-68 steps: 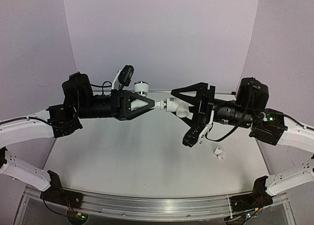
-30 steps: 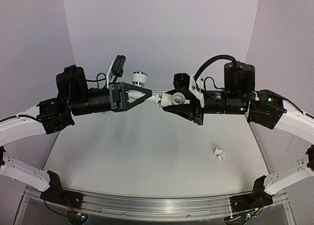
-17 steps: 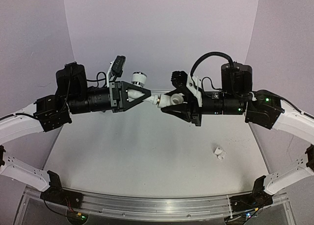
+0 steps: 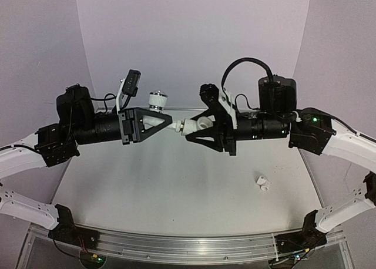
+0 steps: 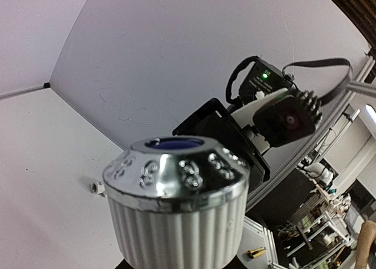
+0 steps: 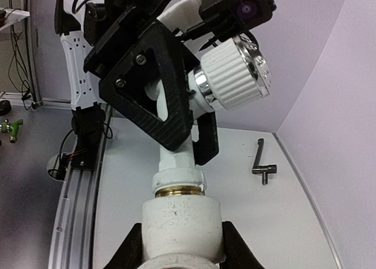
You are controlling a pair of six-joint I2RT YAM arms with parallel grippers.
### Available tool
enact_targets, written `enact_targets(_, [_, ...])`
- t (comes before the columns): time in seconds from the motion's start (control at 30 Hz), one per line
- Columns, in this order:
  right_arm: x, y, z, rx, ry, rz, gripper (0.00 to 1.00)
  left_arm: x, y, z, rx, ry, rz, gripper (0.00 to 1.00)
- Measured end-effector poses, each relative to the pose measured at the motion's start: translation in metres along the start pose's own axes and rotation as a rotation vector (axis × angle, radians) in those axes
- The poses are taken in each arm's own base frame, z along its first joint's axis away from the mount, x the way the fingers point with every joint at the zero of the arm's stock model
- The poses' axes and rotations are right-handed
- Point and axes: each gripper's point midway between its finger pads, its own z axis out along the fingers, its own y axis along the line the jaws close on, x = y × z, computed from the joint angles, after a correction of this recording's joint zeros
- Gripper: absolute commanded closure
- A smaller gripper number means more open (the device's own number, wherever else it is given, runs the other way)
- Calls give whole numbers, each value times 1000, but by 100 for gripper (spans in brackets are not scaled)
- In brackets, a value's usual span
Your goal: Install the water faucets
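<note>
My left gripper (image 4: 169, 123) is shut on the white faucet body (image 4: 163, 121), whose ribbed round knob (image 4: 157, 98) sticks up behind the fingers. The knob fills the bottom of the left wrist view (image 5: 176, 210) and hides my fingers there. My right gripper (image 4: 191, 128) is shut on a white tubular fitting (image 4: 200, 124). In the right wrist view the fitting (image 6: 182, 222) sits between my fingers (image 6: 235, 245). The faucet stem (image 6: 176, 160) meets it end to end, with a brass threaded ring (image 6: 179, 191) showing at the joint. Both are held in the air above the table.
A small white part (image 4: 262, 184) lies on the table at the front right; it also shows in the left wrist view (image 5: 97, 188). A dark metal crank-shaped bar (image 6: 262, 163) lies near the table's back wall. An aluminium rail (image 4: 176, 245) runs along the near edge.
</note>
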Motion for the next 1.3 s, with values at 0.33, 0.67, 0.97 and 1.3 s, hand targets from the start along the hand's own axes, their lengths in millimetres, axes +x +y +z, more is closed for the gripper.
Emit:
enact_targets(0.33, [-3, 24, 2, -205, -8, 346, 100, 17, -19, -11, 124, 71, 399, 100])
enact_targets(0.67, [2, 14, -2, -308, 17, 605, 17, 16, -6, -13, 59, 64, 383, 100])
enact_targets(0.97, [-12, -54, -36, 15, -43, 316, 2, -3, 34, -12, -132, -83, 53, 100])
enact_targets(1.3, [-25, -61, -77, 211, -42, -486, 2, -23, 53, -14, -140, -267, -321, 100])
